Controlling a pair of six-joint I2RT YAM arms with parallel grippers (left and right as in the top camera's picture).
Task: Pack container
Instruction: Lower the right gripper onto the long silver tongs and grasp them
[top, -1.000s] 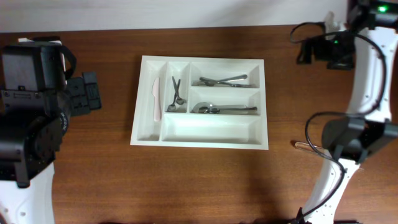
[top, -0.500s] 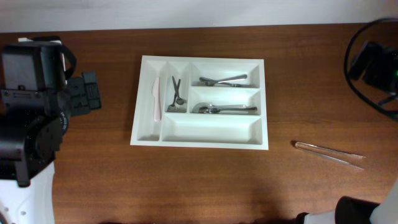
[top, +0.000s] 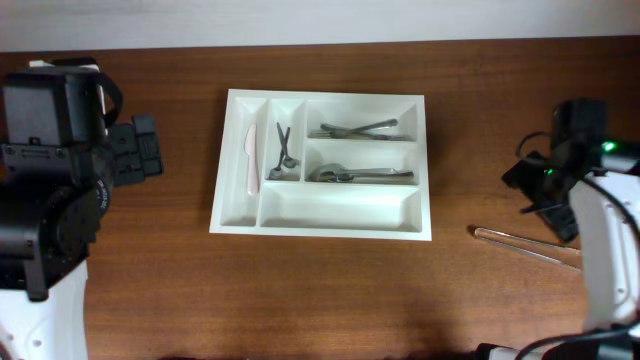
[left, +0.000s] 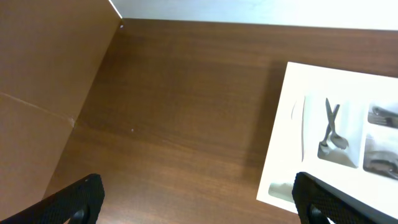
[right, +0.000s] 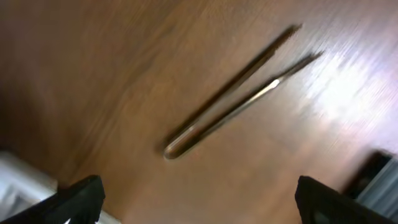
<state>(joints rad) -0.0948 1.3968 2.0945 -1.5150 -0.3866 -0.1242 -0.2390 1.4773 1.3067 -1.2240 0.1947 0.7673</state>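
Observation:
A white cutlery tray (top: 320, 225) sits mid-table; it also shows in the left wrist view (left: 292, 81). It holds a white plastic knife (top: 250, 160), a crossed small fork and spoon and metal utensils (top: 360, 128) in its compartments. Metal tongs (top: 527, 246) lie on the table right of the tray and show blurred in the right wrist view (right: 239, 106). My right gripper (right: 196, 202) is open and empty, above the tongs. My left gripper (left: 199, 199) is open and empty over bare table left of the tray.
The long front compartment of the tray (top: 340, 207) holds nothing. The table's back edge meets a white wall (top: 300, 20). A brown panel (left: 43, 74) stands at the left in the left wrist view.
My right arm has swung from the back right corner down toward the tongs at the table's right. The left arm, the tray and the tongs have not moved.

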